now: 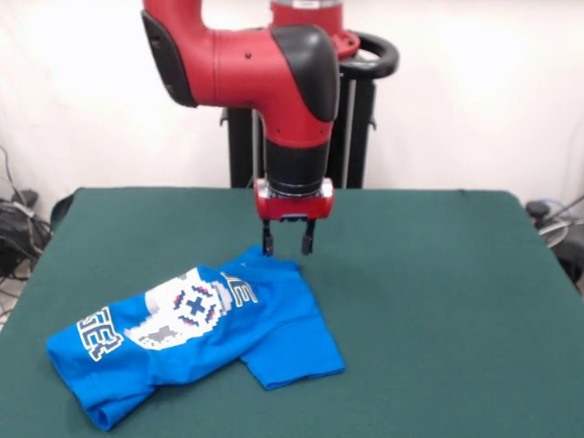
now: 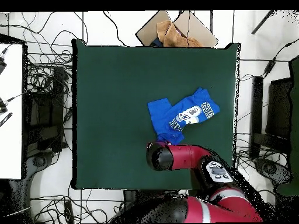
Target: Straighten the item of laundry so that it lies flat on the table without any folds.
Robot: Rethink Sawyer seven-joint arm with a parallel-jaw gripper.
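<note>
Crumpled on the dark green surface (image 1: 438, 274), toward the left front in the front view: a bright blue T-shirt (image 1: 196, 338), bunched at its left end (image 1: 87, 365), pixel controller print (image 1: 182, 315) and part of the lettering creased across the middle, one sleeve-like flap (image 1: 292, 351) spread out at the right. Poised just above the shirt's far corner (image 1: 265, 260): the end effector (image 1: 288, 248) of the red and black arm (image 1: 265, 73), fingers apart and clutching nothing, tips close to the cloth, contact impossible to confirm. Seen from overhead, the same shirt (image 2: 184, 116) lying right of centre, near the arm's side of the surface, the arm (image 2: 181, 157) covering its nearest edge. Judged to be an early step: reaching for a corner, folds not yet undone. Called for next, by this reading: lowering onto that corner, pinching a single layer, then drawing it outward and away from the bunched end to open the cloth without dragging the whole garment
</note>
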